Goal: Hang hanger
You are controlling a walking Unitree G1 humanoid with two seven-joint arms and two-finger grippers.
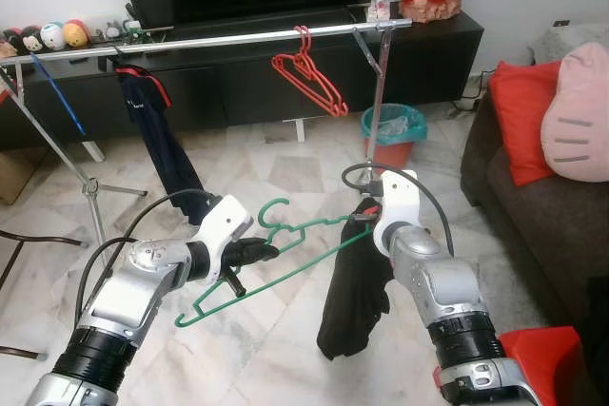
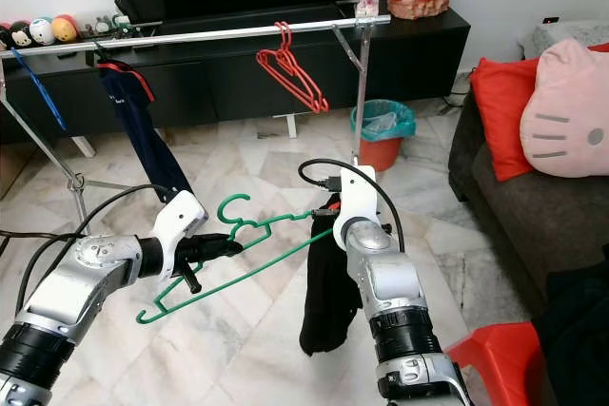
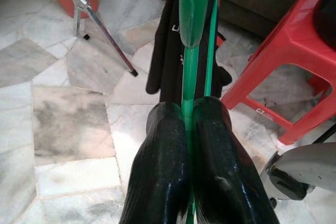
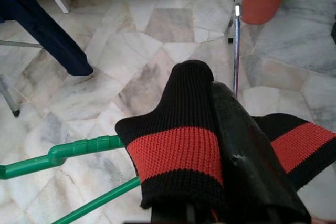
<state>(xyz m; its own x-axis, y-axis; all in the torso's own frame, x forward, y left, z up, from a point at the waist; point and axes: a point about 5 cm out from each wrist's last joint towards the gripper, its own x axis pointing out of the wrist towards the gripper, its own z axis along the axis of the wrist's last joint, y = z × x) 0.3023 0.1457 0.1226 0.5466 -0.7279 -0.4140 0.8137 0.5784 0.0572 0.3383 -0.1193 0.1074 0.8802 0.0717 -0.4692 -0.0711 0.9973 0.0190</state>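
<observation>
Head views: left gripper (image 1: 255, 252) clamps the green hanger (image 1: 285, 259) below the clothes rail (image 1: 209, 40); right gripper (image 1: 364, 219) pinches the black garment (image 1: 352, 301).

Left wrist view: fingers (image 3: 163, 182) closed on the hanger bar.

Right wrist view: knit cuff (image 4: 176, 150) hides one finger.

Risk: the garment may slide off; its drape over the hanger is unclear.

Glossy green plastic hanger (image 1: 285, 259), ribbed knit garment (image 4: 176, 148)

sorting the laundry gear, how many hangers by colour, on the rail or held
green hanger, held in the left hand: 1
red hangers on the rail: at least 2, they overlap
blue hanger on the rail: 1
total: at least 4
</observation>
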